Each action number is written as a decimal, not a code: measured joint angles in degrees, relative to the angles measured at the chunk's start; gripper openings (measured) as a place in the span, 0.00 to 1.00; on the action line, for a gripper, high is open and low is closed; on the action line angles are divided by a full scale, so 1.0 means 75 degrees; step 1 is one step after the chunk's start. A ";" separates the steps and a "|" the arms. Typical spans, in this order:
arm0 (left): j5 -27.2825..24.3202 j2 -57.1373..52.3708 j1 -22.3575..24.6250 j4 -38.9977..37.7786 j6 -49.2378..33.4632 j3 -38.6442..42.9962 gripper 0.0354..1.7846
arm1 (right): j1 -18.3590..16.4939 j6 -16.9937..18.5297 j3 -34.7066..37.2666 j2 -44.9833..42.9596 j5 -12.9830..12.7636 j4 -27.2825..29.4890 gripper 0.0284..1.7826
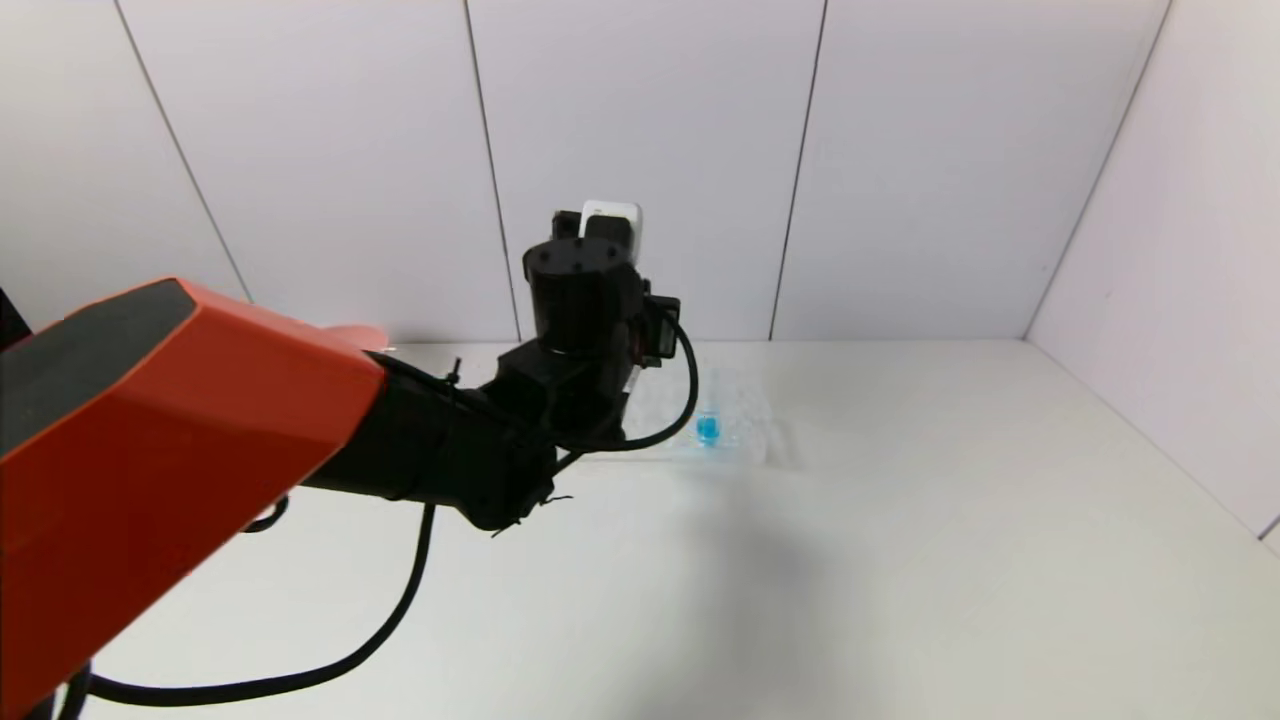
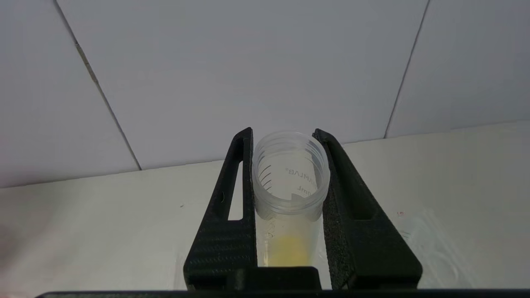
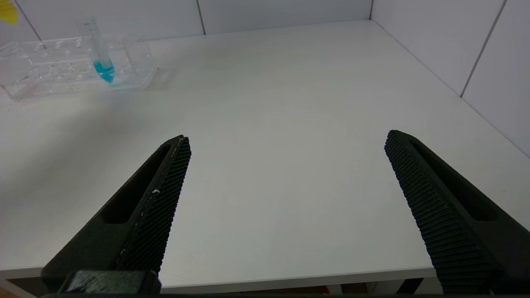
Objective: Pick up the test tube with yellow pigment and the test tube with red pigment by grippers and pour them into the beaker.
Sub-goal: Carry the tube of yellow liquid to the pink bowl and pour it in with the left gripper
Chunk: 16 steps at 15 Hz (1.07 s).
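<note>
My left gripper (image 2: 283, 131) is shut on the test tube with yellow pigment (image 2: 290, 182). The tube sits between both fingers, its open threaded mouth showing and yellow liquid (image 2: 290, 250) low inside it. In the head view the left arm's wrist (image 1: 585, 290) is raised over the back middle of the table and hides the fingers and the tube. My right gripper (image 3: 286, 136) is open and empty, low over the table's front edge. The test tube with red pigment and the beaker are out of view.
A clear tube rack (image 1: 745, 425) stands at the back of the white table, holding a blue-liquid tube (image 1: 708, 428). Rack (image 3: 49, 66) and blue tube (image 3: 102, 62) also show in the right wrist view. White walls close the back and right sides.
</note>
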 joint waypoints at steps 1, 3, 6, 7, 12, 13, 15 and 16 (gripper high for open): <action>-0.0349 -0.0323 0.0137 0.0192 0.0000 0.0343 0.24 | 0.0000 -0.0003 0.0000 0.0000 0.0000 0.0003 0.96; -0.1279 -0.1102 0.0559 0.0614 -0.0003 0.1159 0.24 | 0.0000 0.0000 0.0000 0.0000 0.0003 0.0000 0.96; -0.2970 -0.2308 0.1713 0.1494 0.0003 0.2095 0.24 | 0.0000 0.0000 0.0000 0.0000 0.0000 0.0003 0.96; -0.3508 -0.2635 0.2147 0.1830 0.0008 0.2282 0.24 | 0.0000 0.0000 0.0000 0.0000 0.0000 0.0000 0.96; -0.5575 -0.3634 0.4312 0.2856 0.0158 0.2721 0.24 | 0.0000 0.0000 0.0000 0.0000 0.0003 0.0000 0.96; -0.5982 -0.3724 0.4749 0.2996 0.0301 0.2745 0.24 | 0.0000 0.0000 0.0000 0.0000 0.0000 0.0000 0.96; -0.6838 -0.3826 0.5630 0.3433 0.0735 0.2701 0.24 | 0.0000 0.0000 0.0000 0.0000 0.0000 0.0000 0.96; -0.7225 -0.3841 0.6001 0.3750 0.0967 0.2565 0.24 | 0.0000 0.0000 0.0000 0.0000 0.0003 0.0000 0.96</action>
